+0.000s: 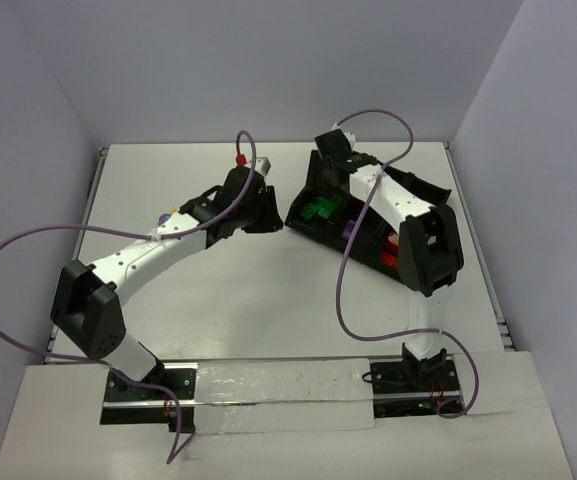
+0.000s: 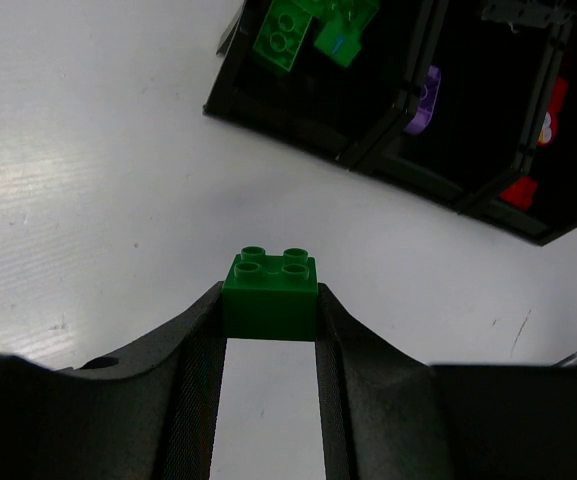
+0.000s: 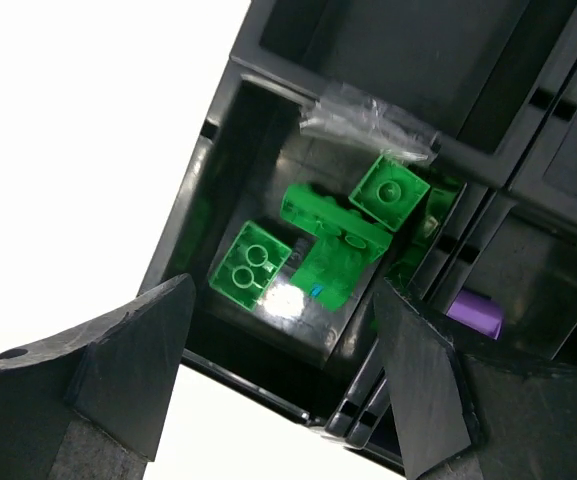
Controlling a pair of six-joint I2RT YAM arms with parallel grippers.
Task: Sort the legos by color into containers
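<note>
Left claw (image 2: 269, 305) gripping green brick (image 2: 269, 285) between both fingers, hanging over white table (image 2: 88, 150), just beside tray (image 2: 298, 120), outside it. Right claw (image 3: 283, 300) standing wide open, holding nothing, hanging above tray's corner bin. Green bricks (image 3: 338, 235) lying piled in that bin. Purple brick (image 3: 473, 312) sitting in next bin of tray. Red bricks (image 2: 520, 192) showing in bin farther along tray.

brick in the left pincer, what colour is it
The brick is green; it shows best in the left wrist view.
</note>
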